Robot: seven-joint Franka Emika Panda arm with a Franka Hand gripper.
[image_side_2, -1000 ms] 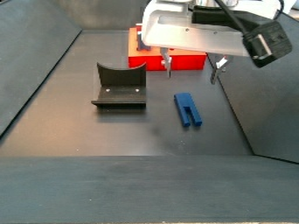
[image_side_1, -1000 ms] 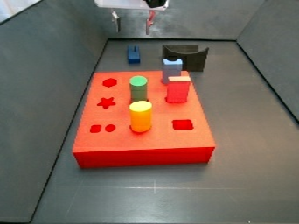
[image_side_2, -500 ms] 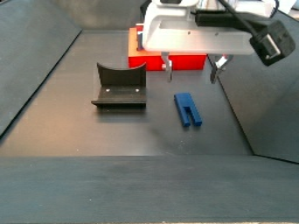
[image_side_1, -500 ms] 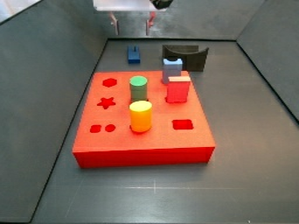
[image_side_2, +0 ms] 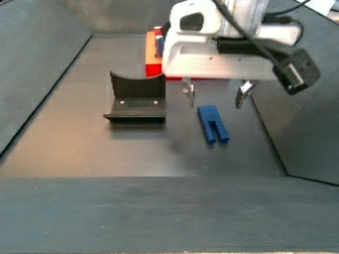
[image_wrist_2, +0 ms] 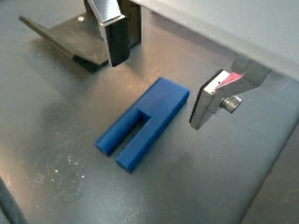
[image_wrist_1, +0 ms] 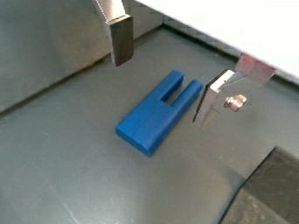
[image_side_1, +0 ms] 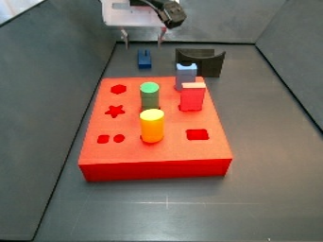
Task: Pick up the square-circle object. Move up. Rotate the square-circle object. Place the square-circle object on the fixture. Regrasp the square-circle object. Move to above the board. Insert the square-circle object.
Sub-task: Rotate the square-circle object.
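Pincer: the pincer (image_side_2: 215,95) hangs above the dark floor, its two fingers spread wide with nothing between the pads; in both wrist views one finger (image_wrist_1: 121,39) and its mate (image_wrist_2: 212,98) stand either side of the blue piece without touching it.

Blue piece: the blue piece (image_side_2: 212,123) lies flat on the floor just below the pincer; in a side view it shows at about 12 o'clock from the red board, under the fingers (image_side_1: 146,59). Its two prongs and the slot between them show in both wrist views (image_wrist_1: 158,112) (image_wrist_2: 142,122).

Holder: the dark holder (image_side_2: 135,97) stands on the floor at about 3 o'clock from the blue piece, apart from it; a corner shows in a wrist view (image_wrist_2: 73,37).

Red board: the red board (image_side_1: 202,159) lies flat, carrying a green peg (image_side_1: 149,95), a yellow peg (image_side_1: 151,125) and a red peg (image_side_1: 192,95).

Pale blue piece: a pale blue piece (image_side_1: 187,69) sits on the board near its far edge, in front of the holder.
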